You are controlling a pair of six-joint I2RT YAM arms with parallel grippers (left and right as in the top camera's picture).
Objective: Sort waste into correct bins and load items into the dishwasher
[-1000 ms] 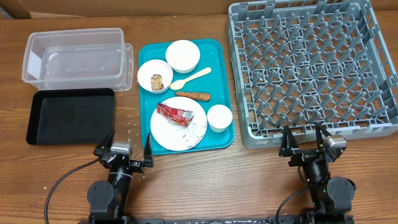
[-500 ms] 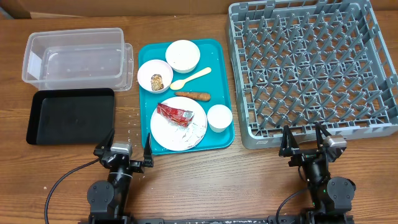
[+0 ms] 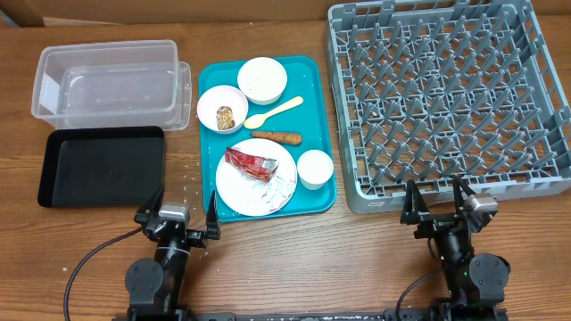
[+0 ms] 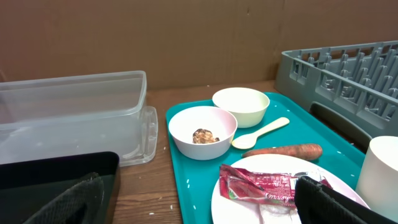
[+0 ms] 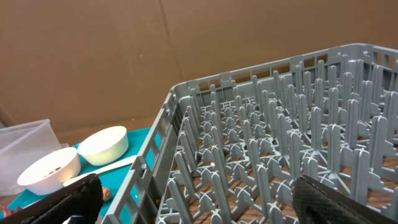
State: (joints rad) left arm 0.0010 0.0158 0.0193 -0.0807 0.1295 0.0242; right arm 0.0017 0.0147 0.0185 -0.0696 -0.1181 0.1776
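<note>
Looking down from overhead, the left gripper (image 3: 183, 207) sat at the near table edge with its jaws spread wide, holding and touching nothing. The right gripper (image 3: 434, 201) was equally wide and empty, just in front of the grey dish rack (image 3: 446, 98). The crumpled red wrapper (image 3: 250, 162) lay on the round white plate (image 3: 239, 189) on the teal tray (image 3: 207, 76), with the carrot-like stick (image 3: 278, 137) just beyond it. The brown lump (image 3: 225, 115) sat in a white bowl (image 3: 211, 100). The clear tub (image 3: 107, 85) and black tray (image 3: 103, 165) stood to the left, well apart from the waste. The risk I judged likeliest was that a pinch on the flat, light wrapper would slide it or drag the plate. The small white cup (image 3: 314, 168), just beside the plate, could also be knocked by such wide jaws.

From the left wrist, both dark fingers (image 4: 336, 199) showed at the lower corners, far apart, with nothing between them. The wrapper lay close to the right-hand one. The pale yellow spoon (image 4: 261, 132) lay just beside the carrot-like stick, so a careless grab might bin it.

From the right wrist, the fingers (image 5: 74, 200) were again wide and empty. The rack's pegs filled the view, and a dish lowered crooked could catch on them.
</note>
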